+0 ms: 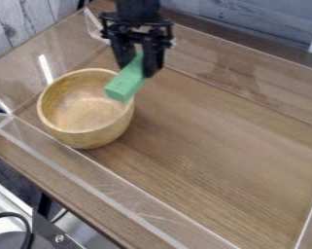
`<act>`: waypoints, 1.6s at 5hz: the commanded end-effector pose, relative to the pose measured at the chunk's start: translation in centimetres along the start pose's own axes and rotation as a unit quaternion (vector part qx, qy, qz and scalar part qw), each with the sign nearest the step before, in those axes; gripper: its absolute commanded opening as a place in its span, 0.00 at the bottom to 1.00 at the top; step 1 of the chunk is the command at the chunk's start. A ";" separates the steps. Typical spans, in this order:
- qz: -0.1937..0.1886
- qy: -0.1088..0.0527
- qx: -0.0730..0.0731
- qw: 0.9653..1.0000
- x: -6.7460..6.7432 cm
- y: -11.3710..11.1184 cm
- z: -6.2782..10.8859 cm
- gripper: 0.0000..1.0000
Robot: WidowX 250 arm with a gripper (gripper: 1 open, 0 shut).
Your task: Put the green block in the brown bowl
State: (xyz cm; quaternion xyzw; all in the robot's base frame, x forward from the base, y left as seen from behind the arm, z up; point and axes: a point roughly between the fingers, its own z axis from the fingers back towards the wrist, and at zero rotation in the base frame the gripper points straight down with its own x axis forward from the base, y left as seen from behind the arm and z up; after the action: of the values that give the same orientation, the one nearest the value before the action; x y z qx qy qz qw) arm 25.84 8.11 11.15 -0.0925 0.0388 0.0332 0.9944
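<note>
My gripper (139, 65) hangs at the back of the table, pointing down, shut on the green block (123, 84). The block is a bright green bar that dangles tilted from the fingers, with its lower end over the far right rim of the brown bowl (83, 136). The bowl is round, light wood, and sits on the table at the left with nothing visible inside it. The block is above the rim and I cannot tell whether it touches it.
A wooden tabletop (210, 146) is fenced by low clear plastic walls (106, 185) along the front and sides. Black cables (9, 231) hang below the front left corner. A grey plank wall stands behind the table.
</note>
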 end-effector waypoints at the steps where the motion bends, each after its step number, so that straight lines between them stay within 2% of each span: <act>1: -0.014 -0.012 0.005 1.000 -0.4 2.1 1.2 0.00; 2: -0.022 0.002 0.003 1.000 -0.7 3.1 0.6 0.00; 4: -0.065 -0.007 -0.015 0.998 -0.3 1.0 -0.6 0.00; 6: -0.069 0.003 -0.033 0.997 -1.0 -0.5 -1.5 0.00; 8: -0.070 -0.002 -0.056 0.996 -0.6 0.1 -1.4 0.00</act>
State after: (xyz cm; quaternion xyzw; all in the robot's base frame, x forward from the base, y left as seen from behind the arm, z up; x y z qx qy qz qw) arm 24.29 7.31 8.55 -0.1622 0.0540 -0.0344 0.9847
